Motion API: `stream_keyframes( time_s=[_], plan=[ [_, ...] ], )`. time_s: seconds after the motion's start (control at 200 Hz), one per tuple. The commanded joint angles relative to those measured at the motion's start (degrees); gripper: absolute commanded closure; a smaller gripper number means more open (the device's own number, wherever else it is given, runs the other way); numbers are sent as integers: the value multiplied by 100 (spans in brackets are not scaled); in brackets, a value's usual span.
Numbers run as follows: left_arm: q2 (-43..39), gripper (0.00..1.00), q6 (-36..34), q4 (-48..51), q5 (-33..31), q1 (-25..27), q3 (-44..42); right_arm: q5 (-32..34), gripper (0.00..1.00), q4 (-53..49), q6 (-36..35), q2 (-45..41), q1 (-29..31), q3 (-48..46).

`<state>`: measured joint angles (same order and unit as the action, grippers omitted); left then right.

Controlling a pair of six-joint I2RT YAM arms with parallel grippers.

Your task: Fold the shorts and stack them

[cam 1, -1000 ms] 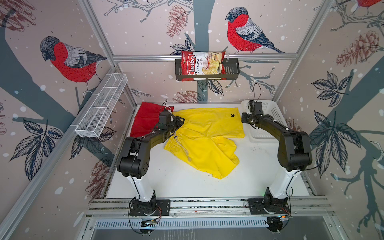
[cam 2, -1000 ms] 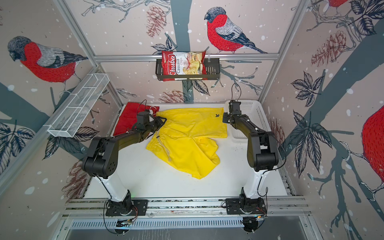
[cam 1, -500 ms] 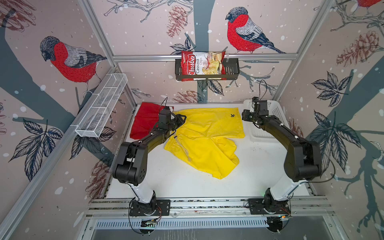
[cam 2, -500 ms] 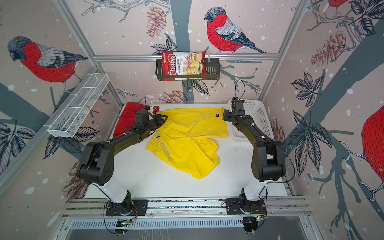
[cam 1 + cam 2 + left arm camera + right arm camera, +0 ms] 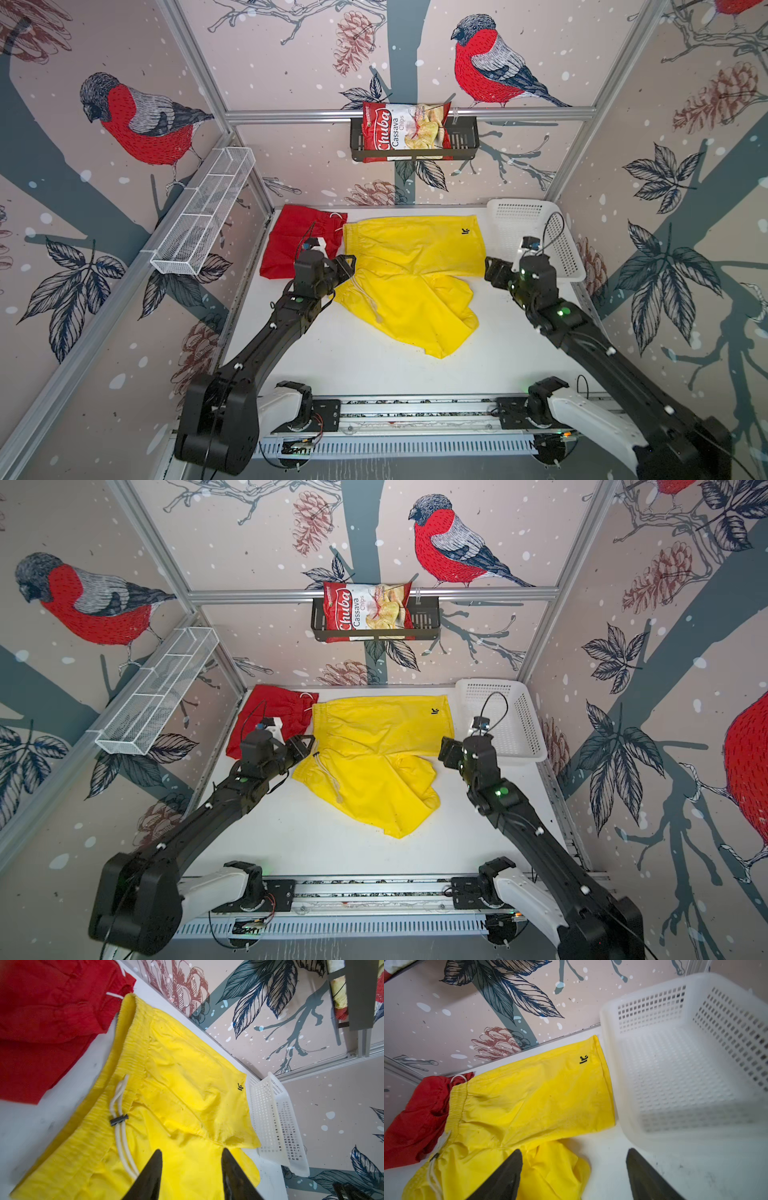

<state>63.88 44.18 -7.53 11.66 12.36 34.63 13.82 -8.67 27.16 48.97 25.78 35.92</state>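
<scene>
White desk (image 5: pixel 332 365) inside a cell with bird-printed walls, bare along the near side. Spread across its far middle in both top views, the yellow shorts (image 5: pixel 411 266), unfolded: waistband toward the left, one leg flat along the back edge, the other crumpled and slanting toward the near side. In the far right corner, a white perforated basket (image 5: pixel 571 257), its left wall just beside the hem of the flat yellow leg. In the far left corner, the red shorts (image 5: pixel 291 245), wrinkled, lying beside the yellow waistband and meeting it at the far end; the two pairs side by side, not stacked. On the left wall, a long white wire basket (image 5: pixel 203 212). On the back wall, a black rack (image 5: pixel 461 143) holding a red cassava chips bag (image 5: pixel 399 129).

Well above the yellow waistband, the left end effector (image 5: pixel 347 266), fingers (image 5: pixel 151 1172) apart with yellow cloth showing between them, nothing clamped. By the right edge of the yellow pair, close to the basket's near corner, the right end effector (image 5: pixel 492 268), fingers (image 5: pixel 645 1176) spread wide and empty, one over yellow cloth, the other over bare desk.

Trailing from the waistband, a white drawstring (image 5: pixel 120 1140), pinched by a small dark cord stopper (image 5: pixel 118 1120). Near the hem of the flat leg, a small black mark (image 5: pixel 240 1087).
</scene>
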Motion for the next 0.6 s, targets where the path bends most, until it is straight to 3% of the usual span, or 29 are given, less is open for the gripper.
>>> stream_keyframes(
  time_s=[0.0, 0.11, 0.245, 0.435, 0.595],
  plan=[
    [-297, 54, -72, 301, -320, -14, -453, 373, 36, -95, 804, -489, 479, -577],
    [-426, 51, -137, 375, -276, -23, -821, 653, 39, -251, 1218, -669, 1155, -1105],
    [-277, 34, -217, 309, -16, -31, -1034, 597, 30, -231, 1422, -378, 1600, -1368],
    [238, 32, -177, 118, 154, -25, -1149, 502, 23, -254, 1474, 375, 1618, -1299],
    [557, 33, -127, -205, 70, -23, -1215, 211, 21, 448, 1240, 1071, 1311, -1160]
  ],
)
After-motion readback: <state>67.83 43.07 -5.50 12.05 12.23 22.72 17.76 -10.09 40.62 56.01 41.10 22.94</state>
